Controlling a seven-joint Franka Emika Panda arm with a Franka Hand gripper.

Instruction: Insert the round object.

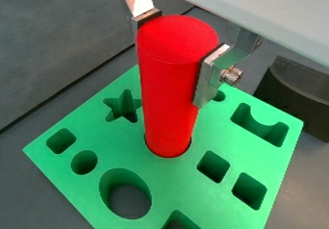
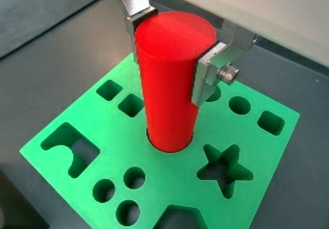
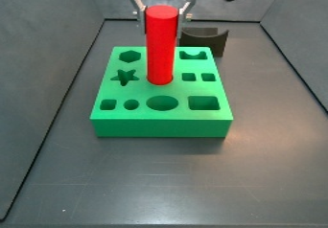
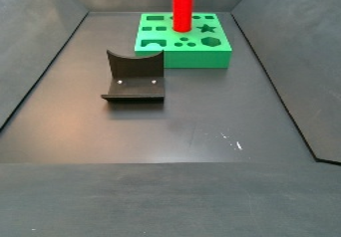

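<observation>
A: Peg first, wrist views. Where from the gripper?

B: Straight below and between. Fingers pinching the round object near its flat top, one silver plate on each side, touching. Long axis upright, in line with the gripper's own reach. Lower end down in the central round hole of the green block, or at least right at its mouth; depth hard to judge.

A: Same from the opposite wrist camera?

B: Same. Gripper closed on the round object, peg vertical, foot meeting the green block at mid-face among the star and square cut-outs.

A: Side views?

B: Gripper directly above the round object, arm coming straight down, wrist level. Green block beneath. Fixture behind and to one side, apart. From the far end, only the round object rising off the green block; gripper out of frame except for its fingertips; fixture well clear.

A: Next move?

B: Probably pressing straight down along the axis, then letting go.
</observation>
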